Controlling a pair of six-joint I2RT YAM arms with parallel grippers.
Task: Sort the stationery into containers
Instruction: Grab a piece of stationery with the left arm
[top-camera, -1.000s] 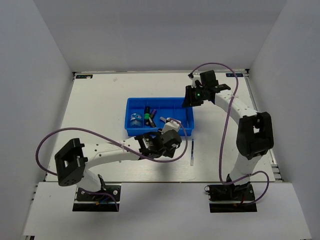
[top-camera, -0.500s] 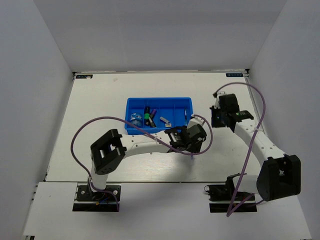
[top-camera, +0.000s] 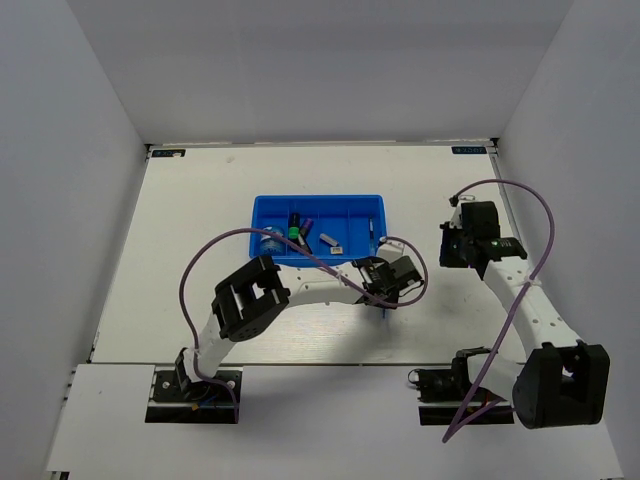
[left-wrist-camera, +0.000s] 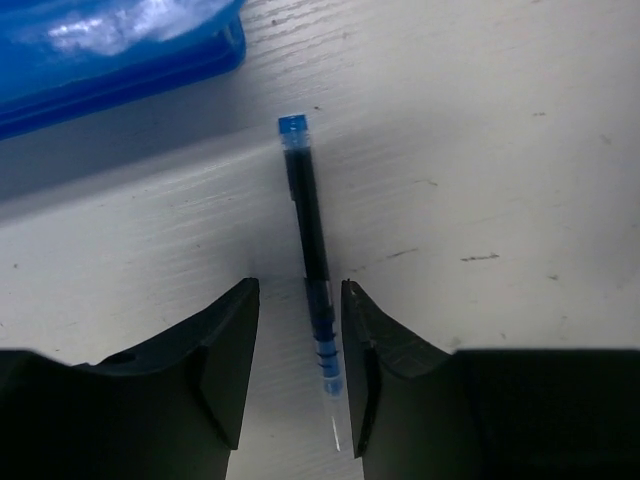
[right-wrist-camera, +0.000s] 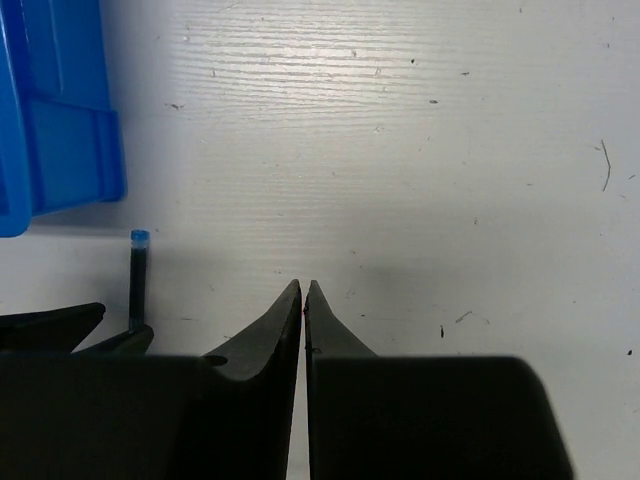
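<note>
A thin dark pen with a blue end lies on the white table just in front of the blue tray. My left gripper is open and low over the pen, one finger on each side, with the pen closer to the right finger. From above, the left gripper hides most of the pen. Highlighters, a small bottle and an eraser lie in the tray. My right gripper is shut and empty, to the right of the tray and pen.
The tray's corner is just beyond the pen's blue end. A purple cable from the left arm loops across the tray's front left. The right arm's cable arcs near the table's right edge.
My left gripper moved right from the tray's front to straddle the pen, and its jaws narrowed. My right arm pulled back from over the tray to the right, and its gripper shut.
</note>
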